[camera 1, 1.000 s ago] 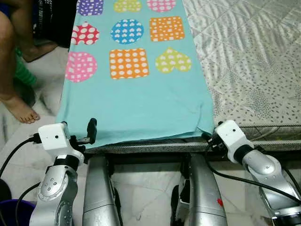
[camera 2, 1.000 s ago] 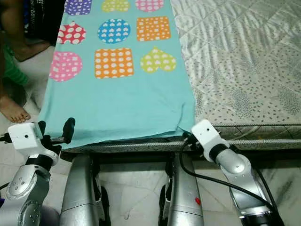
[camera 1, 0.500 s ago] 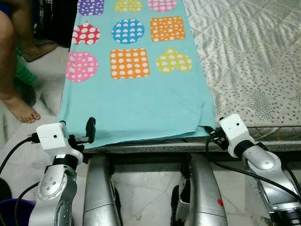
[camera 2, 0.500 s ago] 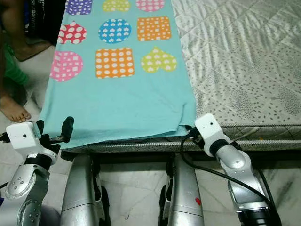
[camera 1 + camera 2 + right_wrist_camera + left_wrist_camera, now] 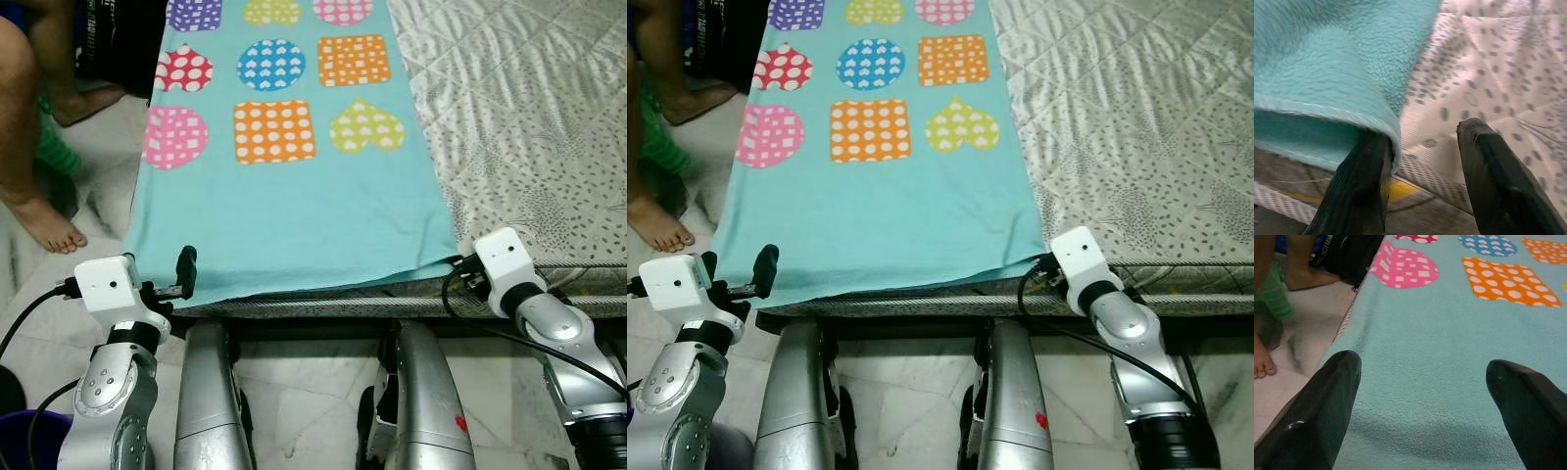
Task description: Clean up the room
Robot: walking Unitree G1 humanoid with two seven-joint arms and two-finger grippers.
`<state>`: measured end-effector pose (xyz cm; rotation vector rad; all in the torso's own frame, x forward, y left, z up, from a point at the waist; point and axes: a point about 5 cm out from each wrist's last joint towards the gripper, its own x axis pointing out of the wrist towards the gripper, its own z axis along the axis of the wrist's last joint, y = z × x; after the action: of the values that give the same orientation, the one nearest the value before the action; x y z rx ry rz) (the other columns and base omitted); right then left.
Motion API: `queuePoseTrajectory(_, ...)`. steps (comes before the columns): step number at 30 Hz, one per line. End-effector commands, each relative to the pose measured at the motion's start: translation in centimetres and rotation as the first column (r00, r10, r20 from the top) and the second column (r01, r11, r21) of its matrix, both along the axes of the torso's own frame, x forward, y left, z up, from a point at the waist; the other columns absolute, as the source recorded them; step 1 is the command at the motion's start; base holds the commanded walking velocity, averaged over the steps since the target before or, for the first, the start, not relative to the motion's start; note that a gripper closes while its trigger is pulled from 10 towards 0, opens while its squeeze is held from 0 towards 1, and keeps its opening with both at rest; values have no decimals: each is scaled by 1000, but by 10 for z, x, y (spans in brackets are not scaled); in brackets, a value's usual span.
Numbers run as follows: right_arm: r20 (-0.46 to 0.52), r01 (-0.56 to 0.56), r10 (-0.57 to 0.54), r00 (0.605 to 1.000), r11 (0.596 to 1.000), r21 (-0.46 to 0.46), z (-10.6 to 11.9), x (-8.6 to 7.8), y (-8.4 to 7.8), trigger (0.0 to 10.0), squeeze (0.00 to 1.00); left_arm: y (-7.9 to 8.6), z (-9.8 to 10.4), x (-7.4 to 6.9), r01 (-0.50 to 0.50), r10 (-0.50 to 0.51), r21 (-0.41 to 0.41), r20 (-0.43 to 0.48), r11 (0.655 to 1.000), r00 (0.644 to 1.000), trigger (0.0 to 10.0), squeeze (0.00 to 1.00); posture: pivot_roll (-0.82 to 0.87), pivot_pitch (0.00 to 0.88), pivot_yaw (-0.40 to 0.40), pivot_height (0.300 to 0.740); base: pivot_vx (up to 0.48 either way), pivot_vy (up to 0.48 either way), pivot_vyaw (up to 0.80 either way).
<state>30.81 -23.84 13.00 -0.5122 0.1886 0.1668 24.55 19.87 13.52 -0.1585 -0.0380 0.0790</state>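
Observation:
A teal blanket [image 5: 294, 215] printed with coloured dotted hearts, squares and circles lies flat along the left part of the bed [image 5: 529, 117]. My left gripper [image 5: 1422, 367] is at the blanket's near left corner. It is open, with both black fingers [image 5: 1327, 396] resting over the fleece edge. My right gripper [image 5: 1425, 131] is at the near right corner and is also open. The blanket's hem [image 5: 1352, 112] drapes over one finger [image 5: 1364, 186], while the other finger is over the spotted bed cover.
The bed's quilted grey-white cover [image 5: 1146, 127] fills the right side. A person's bare foot [image 5: 44, 220] and leg stand on the marble floor at the left, beside a black bag [image 5: 122, 39]. A purple bucket [image 5: 29, 441] sits by my left arm.
My right gripper has moved to the right along the bed edge, and the blanket's near right corner now lies further right and flatter. My left gripper has barely moved.

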Motion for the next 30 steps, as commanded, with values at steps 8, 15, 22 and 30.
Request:
queuePoseTrajectory(8, 12, 122, -122, 992, 992, -30, -7, -17, -32, 10000, 0, 4, -5, -4, -7, 7, -1, -17, 1000, 1000, 10000, 0, 165, 286, 11, 522, 0, 0, 0)
queuePoseTrajectory(15, 58, 107, -108, 992, 994, 20, -8, -38, -32, 10000, 0, 2, -6, -3, 2, -2, -6, -19, 1000, 1000, 10000, 0, 147, 290, 11, 522, 0, 0, 0)
queuePoseTrajectory(22, 62, 55, -61, 996, 994, 93, -15, -55, -20, 10000, 0, 0, -7, -1, 15, -16, -12, -21, 1000, 1000, 10000, 0, 130, 288, 14, 522, 0, 0, 0)
queuePoseTrajectory(30, 108, 97, -123, 986, 971, 221, -14, -60, -11, 10000, 0, -1, -8, 0, 20, -20, -16, -19, 1000, 1000, 10000, 0, 124, 274, 16, 522, 0, 0, 0)
